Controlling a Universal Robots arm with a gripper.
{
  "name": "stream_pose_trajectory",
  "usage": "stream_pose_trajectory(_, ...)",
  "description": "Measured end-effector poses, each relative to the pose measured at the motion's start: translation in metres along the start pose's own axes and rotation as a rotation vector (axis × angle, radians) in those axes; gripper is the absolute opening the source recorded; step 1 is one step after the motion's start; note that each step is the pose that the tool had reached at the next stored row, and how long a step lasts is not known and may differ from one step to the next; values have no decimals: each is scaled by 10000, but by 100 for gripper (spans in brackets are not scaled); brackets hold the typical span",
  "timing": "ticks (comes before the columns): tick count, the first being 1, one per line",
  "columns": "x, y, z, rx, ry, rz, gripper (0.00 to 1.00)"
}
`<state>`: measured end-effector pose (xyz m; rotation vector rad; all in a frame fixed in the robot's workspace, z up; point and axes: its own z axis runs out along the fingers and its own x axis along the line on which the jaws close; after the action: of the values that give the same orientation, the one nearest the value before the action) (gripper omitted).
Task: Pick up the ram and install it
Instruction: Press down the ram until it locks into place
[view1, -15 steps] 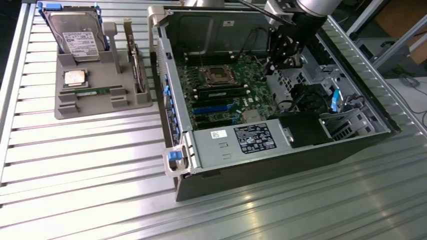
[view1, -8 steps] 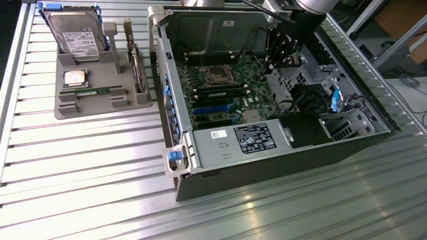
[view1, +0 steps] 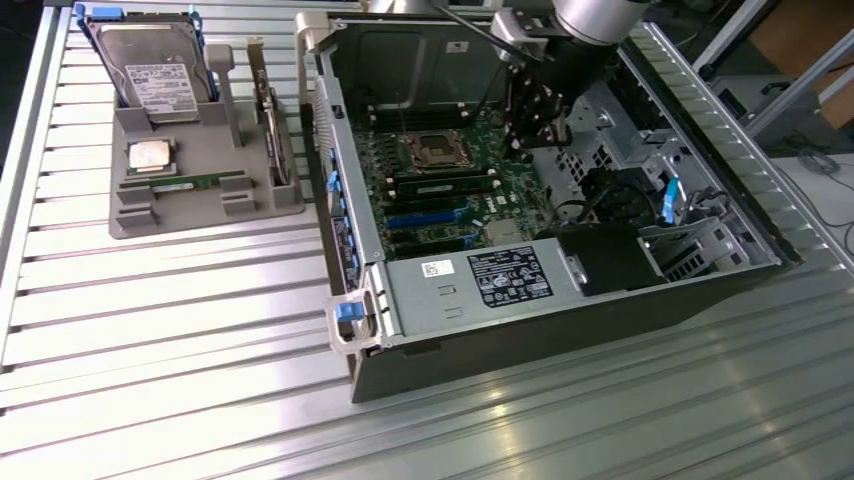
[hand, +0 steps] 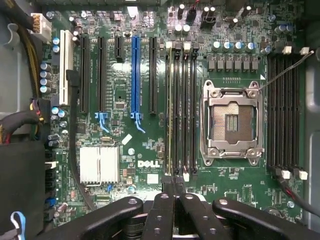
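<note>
A green ram stick (view1: 187, 182) lies flat on the grey parts holder (view1: 134, 215), left of the open computer case (view1: 534, 330) and well apart from the gripper (hand: 175, 186). The motherboard (hand: 125, 145) reads "DELL". Above it, the fingers (hand: 162, 210) stand nearly together; I cannot tell whether they hold anything.

Looking straight down on a green Dell motherboard (hand: 150, 150), black gripper fingers (hand: 165, 210) pinching together over a seated green memory stick (hand: 171, 110) beside the empty silver processor socket (hand: 231, 122).
</note>
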<state>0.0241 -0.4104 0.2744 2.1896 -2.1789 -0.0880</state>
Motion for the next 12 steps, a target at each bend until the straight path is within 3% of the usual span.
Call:
stream_pose_trajectory(4,-12,11,87,0,0,0,10)
stream_pose_trajectory(12,-20,35,370,0,0,-1,10)
